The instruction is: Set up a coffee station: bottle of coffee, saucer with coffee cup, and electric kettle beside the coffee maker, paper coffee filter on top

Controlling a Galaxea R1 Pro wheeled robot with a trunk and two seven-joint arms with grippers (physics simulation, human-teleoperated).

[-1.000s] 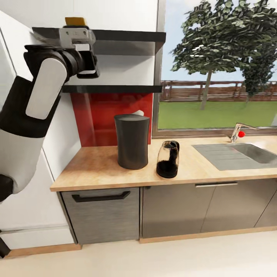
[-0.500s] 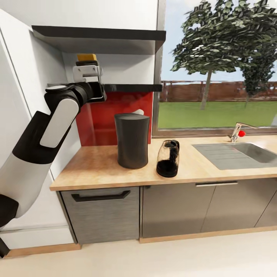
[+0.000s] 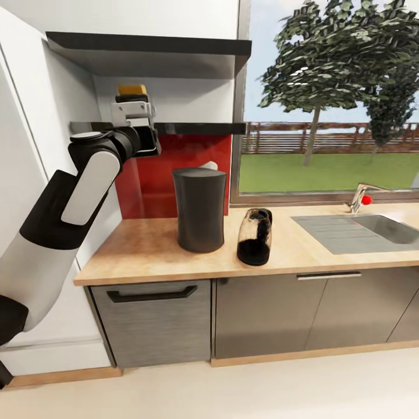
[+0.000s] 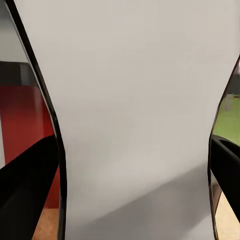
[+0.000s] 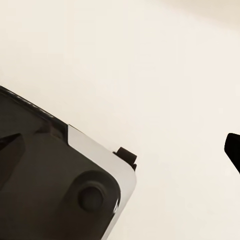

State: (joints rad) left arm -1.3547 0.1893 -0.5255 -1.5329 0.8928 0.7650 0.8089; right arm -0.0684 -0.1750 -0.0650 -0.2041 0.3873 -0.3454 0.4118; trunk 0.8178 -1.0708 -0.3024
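The left claw [image 3: 132, 110] grips the small white-labelled, golden-capped coffee bottle [image 3: 131, 90] at shelf height, above the beige wood-grain desk [image 3: 145, 250]; the right claw's state I cannot tell.

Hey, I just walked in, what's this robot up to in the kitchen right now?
The robot's left tool is raised by the lower wall shelf, gripping the bottle of coffee, whose golden-brown cap shows above it. On the countertop below, the coffee maker stands with the electric kettle beside it. The sink sits further along under the window.
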